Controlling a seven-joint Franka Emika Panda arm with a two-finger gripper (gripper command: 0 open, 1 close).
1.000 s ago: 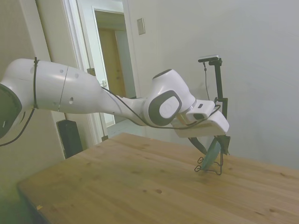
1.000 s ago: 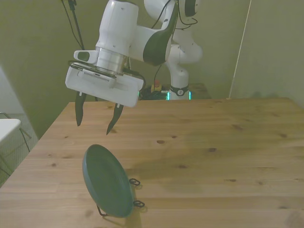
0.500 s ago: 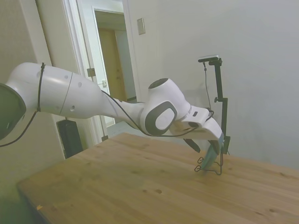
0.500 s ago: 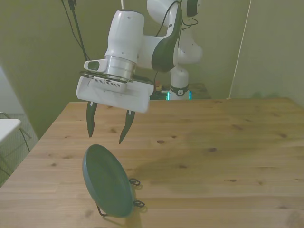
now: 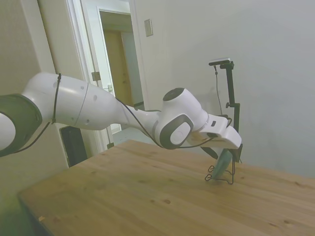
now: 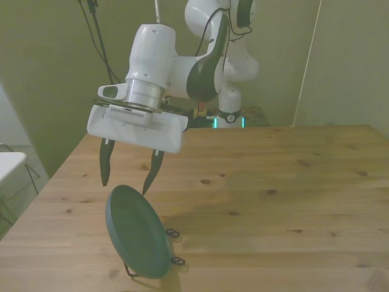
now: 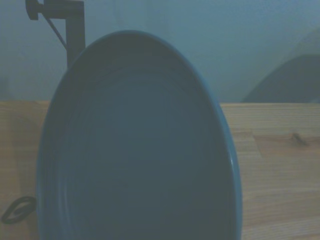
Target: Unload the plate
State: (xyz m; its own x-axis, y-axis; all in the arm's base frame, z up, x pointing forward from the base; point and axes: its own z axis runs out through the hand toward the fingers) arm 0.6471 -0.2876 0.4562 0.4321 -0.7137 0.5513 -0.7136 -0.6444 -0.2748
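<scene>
A white Franka arm reaches over a wooden table (image 6: pixel 273 201), its gripper (image 6: pixel 124 176) spread wide with the 2 dark fingers (image 6: pixel 104 168) pointing down and nothing between them, poised just above the upper rim of the plate (image 6: pixel 137 232). The grey-green plate stands on edge, tilted back, propped in a thin black wire rack (image 6: pixel 173 246) near the table's near edge at the front view's left; 2 small wire loops of the rack show on the wood just beside the plate's lower edge. In the front view, 1 fingertip hangs close to the plate's top rim and the other hangs apart, beyond the plate toward the front view's left; whether any finger touches the rim cannot be told. From the side view, the gripper (image 5: pixel 219 151) partly covers the plate (image 5: pixel 224 162), which leans in the rack (image 5: pixel 220 176) toward the table's far end. The wrist view is filled by the plate's (image 7: pixel 135 150) concave face and raised rim, with a wire loop (image 7: pixel 15 210) of the rack on the wood.
</scene>
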